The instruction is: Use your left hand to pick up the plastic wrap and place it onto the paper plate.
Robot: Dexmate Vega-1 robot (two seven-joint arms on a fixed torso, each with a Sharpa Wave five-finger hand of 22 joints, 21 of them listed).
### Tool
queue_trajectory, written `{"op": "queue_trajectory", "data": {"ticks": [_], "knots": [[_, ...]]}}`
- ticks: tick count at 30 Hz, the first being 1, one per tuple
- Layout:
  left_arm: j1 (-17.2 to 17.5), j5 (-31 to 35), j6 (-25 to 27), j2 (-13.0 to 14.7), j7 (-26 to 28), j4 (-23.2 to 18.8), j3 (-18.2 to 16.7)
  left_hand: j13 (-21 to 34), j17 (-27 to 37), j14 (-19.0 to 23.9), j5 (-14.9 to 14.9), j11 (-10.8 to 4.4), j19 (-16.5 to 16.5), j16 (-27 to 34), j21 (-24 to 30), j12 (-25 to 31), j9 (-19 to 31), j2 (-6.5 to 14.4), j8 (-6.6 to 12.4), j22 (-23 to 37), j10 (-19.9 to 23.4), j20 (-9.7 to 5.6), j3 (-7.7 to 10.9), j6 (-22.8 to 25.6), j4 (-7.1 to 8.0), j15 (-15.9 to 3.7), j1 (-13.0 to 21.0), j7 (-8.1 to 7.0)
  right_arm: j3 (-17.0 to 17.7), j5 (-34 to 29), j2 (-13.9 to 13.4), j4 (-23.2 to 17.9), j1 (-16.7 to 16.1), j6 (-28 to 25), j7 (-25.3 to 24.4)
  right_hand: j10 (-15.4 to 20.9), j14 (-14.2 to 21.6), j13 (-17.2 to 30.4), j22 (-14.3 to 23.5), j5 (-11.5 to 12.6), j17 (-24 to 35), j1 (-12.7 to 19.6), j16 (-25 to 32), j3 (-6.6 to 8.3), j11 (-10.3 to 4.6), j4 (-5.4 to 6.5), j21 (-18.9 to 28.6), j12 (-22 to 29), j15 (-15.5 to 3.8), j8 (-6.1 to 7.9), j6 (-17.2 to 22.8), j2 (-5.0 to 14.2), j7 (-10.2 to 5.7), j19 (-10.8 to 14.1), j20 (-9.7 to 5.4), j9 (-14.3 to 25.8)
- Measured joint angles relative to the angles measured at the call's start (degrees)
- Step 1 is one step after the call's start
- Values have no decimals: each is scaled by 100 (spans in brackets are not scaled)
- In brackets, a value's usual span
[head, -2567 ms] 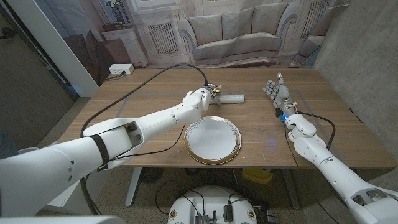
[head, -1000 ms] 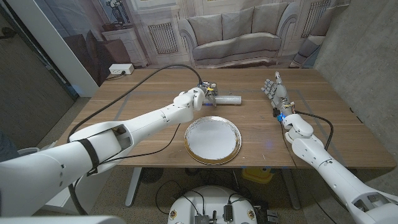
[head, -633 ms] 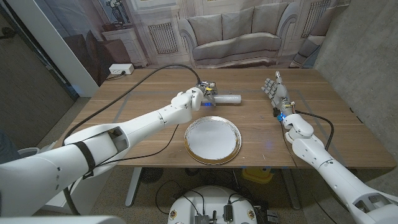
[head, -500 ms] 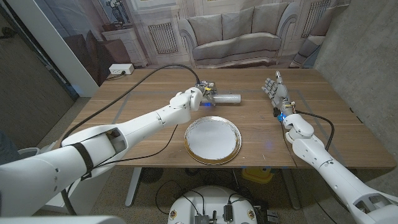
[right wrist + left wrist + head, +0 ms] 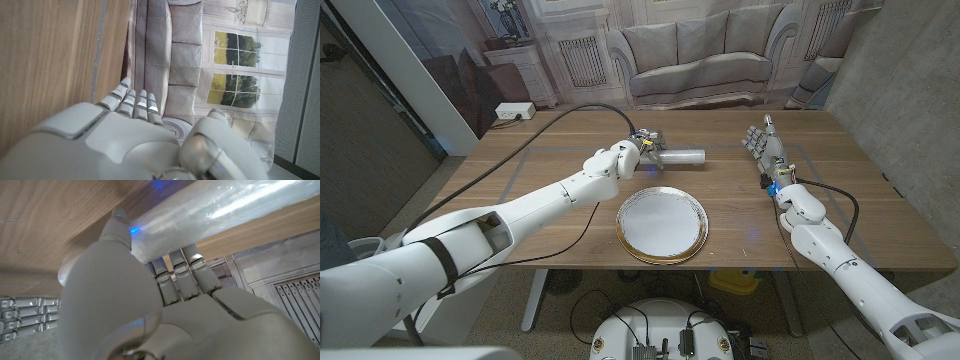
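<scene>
Closing around one end of the roll of plastic wrap (image 5: 680, 157) toward the far edge of the wooden table (image 5: 530, 180), near its middle: the left hand (image 5: 645, 148), reaching in on a long white arm. Curling under the glossy clear roll in the left wrist view, the fingers (image 5: 182, 272), with the thumb pressing against the near side, so gripping the roll rather than merely touching it, and lifting it clear of the wood. Sticking out sideways from the hand, most of the roll's length, unsupported. Sitting nearer the table's front edge, just inward of the hand and well apart from the roll: the white paper plate (image 5: 661, 225) with a gold rim, holding nothing. Held edge-on above the table's right side, palm upright, fingers straight and apart, holding nothing: the right hand (image 5: 763, 143). Judging the risks: gripping so near one end, with a slick film surface, inviting the free end to sag, pivot or slide out during the carry; loosening the hold too early above the plate, inviting the round roll to trundle over the shallow rim; sweeping low, risking a knock that shoves the light plate toward the front edge.
</scene>
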Motion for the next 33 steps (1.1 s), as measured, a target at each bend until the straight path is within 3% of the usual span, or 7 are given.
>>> {"op": "queue_trajectory", "data": {"ticks": [33], "knots": [[396,-88,-832,609,-198,-633,-613,67,-3,33,-2,-22,-2,-43,-8,-64,2,1,0,30,22,1,0,14,1,20,-1,-1,13,-64,13,-181,-154,64,-167,0,0,0,0,0,0,0,0,1,0,1,-80,0,0,0,0,0,0,51,11,0]]}}
